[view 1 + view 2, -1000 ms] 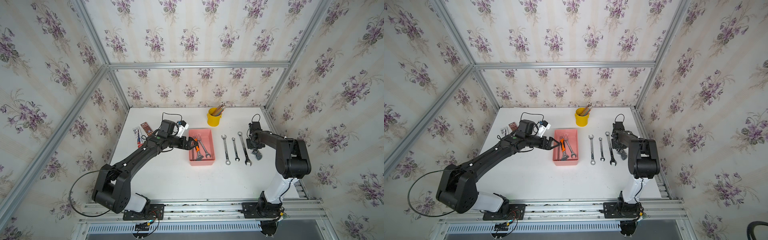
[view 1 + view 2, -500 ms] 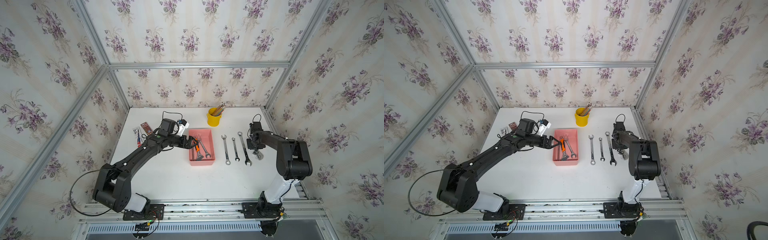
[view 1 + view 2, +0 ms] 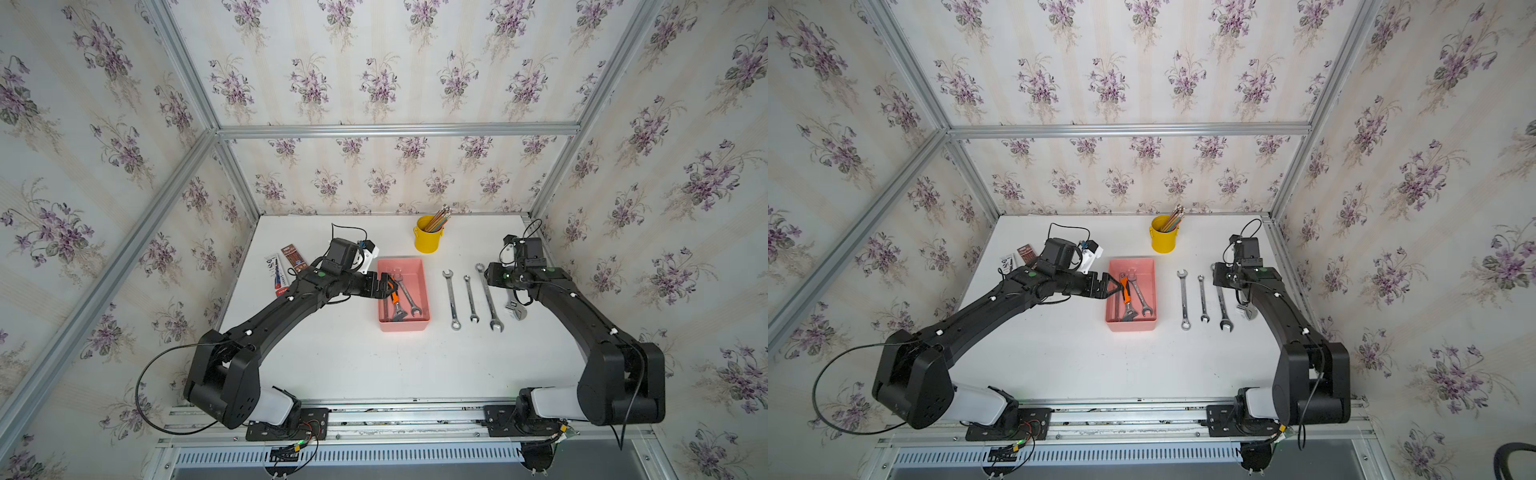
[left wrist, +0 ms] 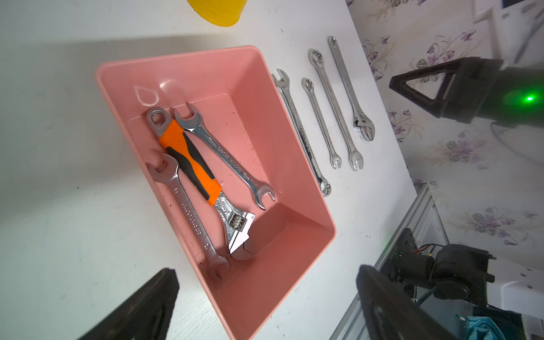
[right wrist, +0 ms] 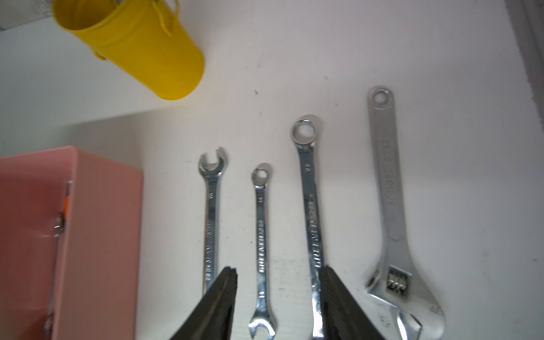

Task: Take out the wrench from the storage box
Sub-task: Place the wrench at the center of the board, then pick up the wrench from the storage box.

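Left pincer (image 3: 385, 286) hangs spread wide and empty over the box (image 3: 401, 262) in both top views, its tips above the orange wrench (image 3: 393, 296). Right pincer (image 3: 491, 275) sits over the row of four tools laid on the surface (image 3: 374, 365) beside the box. Its jaws have parted within the last second while the arm lifted away. I read that as a tool just set down, probably the silver adjustable (image 3: 515, 309) nearest it. One removal looks done, and the left arm seems placed for the next.

Left wrist view: the box (image 4: 265, 97) still holds three tools lying flat and close together. The orange wrench (image 4: 191, 160) has a black grip inlay and a chrome head. A spanner (image 4: 226, 156) lies on one side of it and a second spanner (image 4: 188, 215) on the other, along the wall. Nothing is between the pincer's fingers (image 4: 147, 303).

Right wrist view: the right pincer (image 5: 278, 270) stands apart, gripping nothing, with a small wrench (image 5: 262, 235) below the gap. The silver adjustable (image 5: 394, 206) lies flat, clear of both fingers. Only a side of the box (image 5: 103, 220) shows.
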Robot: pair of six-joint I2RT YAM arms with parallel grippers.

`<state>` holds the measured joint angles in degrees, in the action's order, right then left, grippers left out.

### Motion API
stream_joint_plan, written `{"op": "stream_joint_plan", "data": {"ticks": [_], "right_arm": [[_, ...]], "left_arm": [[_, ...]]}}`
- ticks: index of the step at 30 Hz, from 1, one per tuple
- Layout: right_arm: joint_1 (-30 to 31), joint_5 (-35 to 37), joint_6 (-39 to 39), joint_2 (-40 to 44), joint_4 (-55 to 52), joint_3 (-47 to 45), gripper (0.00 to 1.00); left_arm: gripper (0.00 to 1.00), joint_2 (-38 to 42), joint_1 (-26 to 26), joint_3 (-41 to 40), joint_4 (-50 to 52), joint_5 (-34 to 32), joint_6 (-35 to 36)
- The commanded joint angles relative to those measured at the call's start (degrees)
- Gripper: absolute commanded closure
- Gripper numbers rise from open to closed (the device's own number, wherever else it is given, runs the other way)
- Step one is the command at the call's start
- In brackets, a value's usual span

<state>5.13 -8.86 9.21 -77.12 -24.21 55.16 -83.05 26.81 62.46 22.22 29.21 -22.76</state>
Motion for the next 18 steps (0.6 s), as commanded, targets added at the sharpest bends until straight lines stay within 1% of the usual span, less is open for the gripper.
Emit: {"op": "stream_joint_plan", "data": {"ticks": [1, 3, 4, 9, 12, 14, 15, 16, 17, 18], "right_arm": [[3.17, -10.28, 8.9, 3.59, 0.98, -1.61, 0.41], [6.78, -11.71, 12.96, 5.65, 2.04, -2.75, 0.35], [8.62, -12.12, 14.68, 6.51, 2.31, -3.18, 0.33], [16.34, -10.31, 20.05, 9.29, 0.26, -3.3, 0.27], [19.29, -9.59, 21.79, 10.83, -1.24, -3.34, 0.24], [20.18, -9.6, 22.32, 12.18, -2.13, -3.62, 0.14], [20.19, -9.67, 22.63, 13.0, -2.3, -3.93, 0.11], [20.22, -9.68, 22.85, 13.74, -2.05, -4.29, 0.11], [20.26, -9.78, 23.08, 14.32, -1.9, -4.57, 0.08], [20.24, -9.94, 23.1, 14.5, -2.06, -4.57, 0.0]], "left_arm": [[0.01, -0.73, 1.82, 1.69, 2.33, -6.82, -2.23], [0.0, -1.68, 3.05, 3.08, 3.64, -8.31, -3.1], [0.0, -2.46, 3.43, 3.76, 4.36, -10.23, -3.46], [0.05, -4.95, 5.93, 5.54, 6.3, -13.85, -6.25], [0.07, -6.59, 7.33, 6.98, 7.33, -15.96, -7.6], [0.1, -7.87, 8.11, 7.93, 8.24, -17.26, -8.58], [0.1, -8.47, 8.66, 8.63, 9.04, -18.38, -8.99], [0.11, -9.15, 9.07, 9.13, 9.68, -19.27, -9.28], [0.12, -9.86, 9.38, 9.6, 10.23, -19.98, -9.91], [0.13, -10.72, 9.65, 10.18, 10.61, -20.52, -10.29]]}}
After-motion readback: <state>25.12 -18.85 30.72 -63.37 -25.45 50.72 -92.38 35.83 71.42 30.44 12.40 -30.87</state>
